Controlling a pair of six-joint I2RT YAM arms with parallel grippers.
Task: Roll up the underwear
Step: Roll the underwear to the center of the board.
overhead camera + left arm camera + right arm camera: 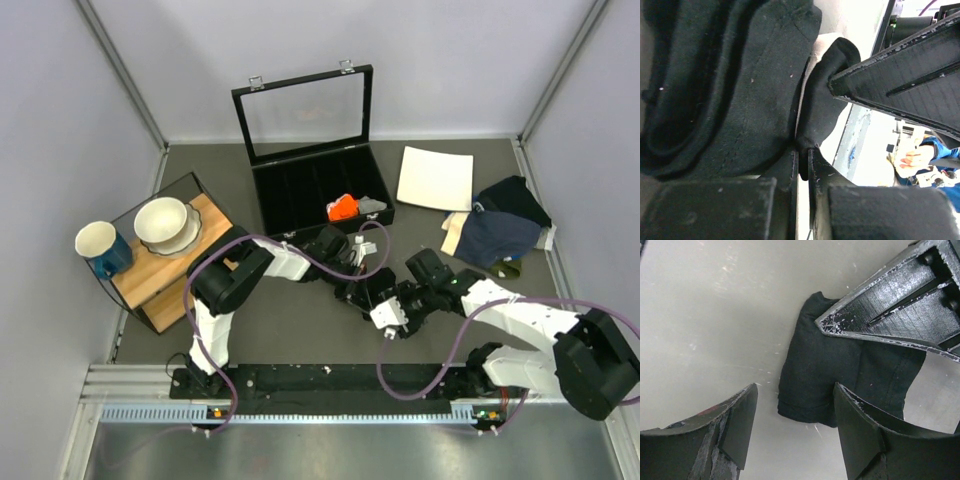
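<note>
The black underwear [730,90] lies bunched into a thick roll on the table. In the top view it is mostly hidden under the two grippers at the table's centre. My left gripper [804,159] is shut on a fold at the roll's edge; it also shows in the top view [360,283]. My right gripper [795,386] is open and empty. It hovers just above the end of the black bundle [825,370], with its right finger [865,435] over the cloth, and shows in the top view [393,308]. The waistband is not clearly visible.
An open black display case [300,185] at the back holds a small orange cloth roll [343,207]. A white plate [435,178] and a navy garment [500,228] lie at the back right. A wooden tray [150,275] with a bowl [165,222] and a mug [100,245] stands at the left.
</note>
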